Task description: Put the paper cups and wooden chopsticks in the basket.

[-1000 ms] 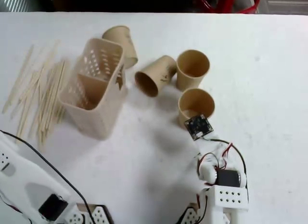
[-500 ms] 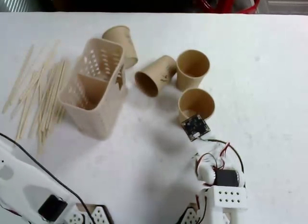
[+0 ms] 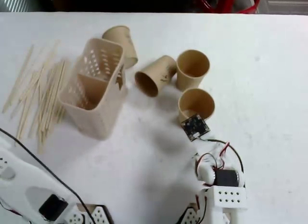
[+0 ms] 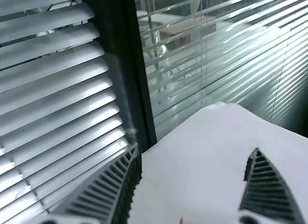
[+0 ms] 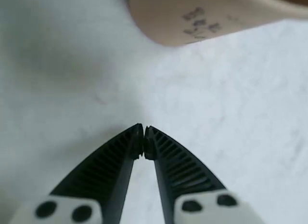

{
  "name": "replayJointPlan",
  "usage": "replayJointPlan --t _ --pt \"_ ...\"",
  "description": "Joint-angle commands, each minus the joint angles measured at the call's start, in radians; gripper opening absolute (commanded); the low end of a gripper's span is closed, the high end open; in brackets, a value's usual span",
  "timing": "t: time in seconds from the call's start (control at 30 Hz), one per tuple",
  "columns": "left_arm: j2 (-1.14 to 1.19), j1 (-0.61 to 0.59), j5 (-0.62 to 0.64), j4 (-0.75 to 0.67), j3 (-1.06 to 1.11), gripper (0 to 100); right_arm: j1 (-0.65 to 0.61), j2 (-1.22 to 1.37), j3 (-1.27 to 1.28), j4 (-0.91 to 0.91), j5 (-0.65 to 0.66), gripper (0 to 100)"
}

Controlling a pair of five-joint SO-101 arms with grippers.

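Observation:
A beige slotted basket (image 3: 94, 86) stands tilted at the left of the white table. Several wooden chopsticks (image 3: 38, 94) lie loose to its left. One paper cup (image 3: 122, 41) sits behind the basket, and another (image 3: 155, 75) lies on its side to the basket's right. Two upright cups (image 3: 192, 67) (image 3: 196, 104) stand further right. My right arm (image 3: 221, 180) rises from the front edge, its wrist camera just in front of the nearest cup. My right gripper (image 5: 143, 138) is shut and empty above bare table, with that cup's wall (image 5: 207, 14) ahead. My left gripper (image 4: 187, 185) is open, raised and facing window blinds.
My left arm's white body (image 3: 24, 185) fills the front left corner, with a black cable along it. The table's far right part (image 3: 264, 89) is bare white surface. Red chair legs (image 3: 226, 0) show beyond the far edge.
My right arm's wrist has shifted slightly left, closer to the nearest upright cup. My left arm's body has moved a little at the front left. The cups, basket and chopsticks are unmoved.

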Motion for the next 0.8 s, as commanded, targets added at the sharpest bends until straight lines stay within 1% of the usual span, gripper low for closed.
replayJointPlan --t 0.0,0.03,0.1,0.13,0.23,0.3,0.5,0.63,0.7,0.77 --pt "0.104 0.051 -0.037 -0.255 -0.032 26 -0.005 -0.008 -0.003 -0.016 -0.006 1.9" --pt "0.151 0.059 -0.054 -0.305 -0.032 23 -0.004 -0.008 -0.003 -0.016 -0.006 1.9" --pt "0.232 0.074 -0.087 -0.362 -0.032 17 -0.004 -0.008 -0.003 -0.016 -0.006 1.9" --pt "0.271 0.084 -0.114 -0.362 -0.034 15 -0.004 -0.008 -0.002 -0.015 -0.006 1.9" --pt "0.323 0.094 -0.186 -0.334 -0.034 15 -0.004 -0.008 -0.002 -0.015 -0.006 1.9" --pt "0.321 0.093 -0.17 -0.269 -0.034 15 -0.004 -0.008 0.002 -0.015 -0.006 1.9" --pt "0.26 0.088 -0.155 0.044 -0.034 15 -0.005 -0.008 0.002 -0.015 -0.006 1.9" --pt "0.197 0.091 -0.158 0.325 -0.034 15 -0.007 -0.008 0.002 -0.016 -0.006 1.9" --pt "0.156 0.094 -0.213 0.5 -0.034 15 -0.007 -0.008 0.002 -0.016 -0.006 1.9" --pt "0.111 0.108 -0.318 0.684 -0.034 15 -0.007 -0.008 0.002 -0.016 -0.006 1.9"
